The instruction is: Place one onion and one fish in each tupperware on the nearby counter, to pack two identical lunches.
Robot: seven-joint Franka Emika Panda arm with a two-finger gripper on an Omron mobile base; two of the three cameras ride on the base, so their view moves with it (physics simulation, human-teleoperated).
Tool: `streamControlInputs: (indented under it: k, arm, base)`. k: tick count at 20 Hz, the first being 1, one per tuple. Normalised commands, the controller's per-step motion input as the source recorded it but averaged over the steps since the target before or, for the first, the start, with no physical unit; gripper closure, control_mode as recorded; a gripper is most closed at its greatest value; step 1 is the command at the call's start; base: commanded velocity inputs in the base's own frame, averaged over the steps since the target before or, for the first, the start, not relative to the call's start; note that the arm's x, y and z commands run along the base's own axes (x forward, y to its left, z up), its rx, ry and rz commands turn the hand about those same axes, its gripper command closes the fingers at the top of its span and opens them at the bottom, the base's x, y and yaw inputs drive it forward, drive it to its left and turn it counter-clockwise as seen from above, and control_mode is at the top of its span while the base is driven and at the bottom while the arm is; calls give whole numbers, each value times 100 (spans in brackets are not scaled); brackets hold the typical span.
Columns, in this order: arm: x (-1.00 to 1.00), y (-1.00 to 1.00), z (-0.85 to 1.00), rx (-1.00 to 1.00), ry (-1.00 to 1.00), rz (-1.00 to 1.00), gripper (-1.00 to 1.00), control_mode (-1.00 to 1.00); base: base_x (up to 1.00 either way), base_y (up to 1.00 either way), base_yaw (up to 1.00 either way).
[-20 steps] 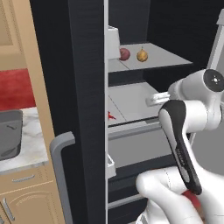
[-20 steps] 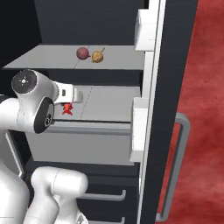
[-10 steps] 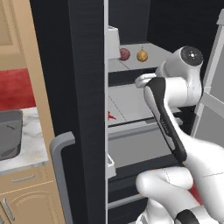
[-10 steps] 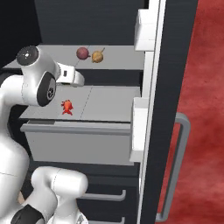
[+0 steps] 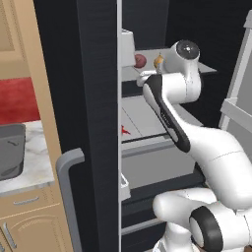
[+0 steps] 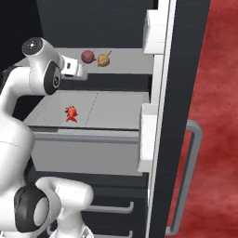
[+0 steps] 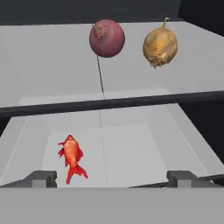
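Red onion (image 7: pixel 107 38) and yellow-brown onion (image 7: pixel 160 46) sit side by side, near but not touching, on the upper fridge shelf (image 7: pixel 52 61), toward its back. One fish (image 7: pixel 71 155) lies w/ tail toward the camera on the pale lower tray (image 7: pixel 127 148), left of centre, well apart from both bulbs. In left base view the fish (image 5: pixel 125 130) is just a red sliver at the fridge door (image 5: pixel 96 98) edge; the arm covers most of the yellow onion (image 5: pixel 158 61). Pincer (image 7: pixel 111 177): jaws wide apart, nothing btwn them, up at the upper shelf's height. A dark bar crosses the shelf front, btwn onions and fish. Open tray floor lies right of the fish. In right base view the pincer's white hand (image 6: pixel 72 69) is just left of the red onion (image 6: pixel 88 56).
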Motion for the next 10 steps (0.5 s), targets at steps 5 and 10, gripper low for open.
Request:
streamControlInputs:
  k: [5,10]
  arm:
    - [47,4,29,5,0,0,-100,-100]
    - [44,0,21,4,0,0,-100,-100]
  base:
    - [0,0,0]
    - [0,0,0]
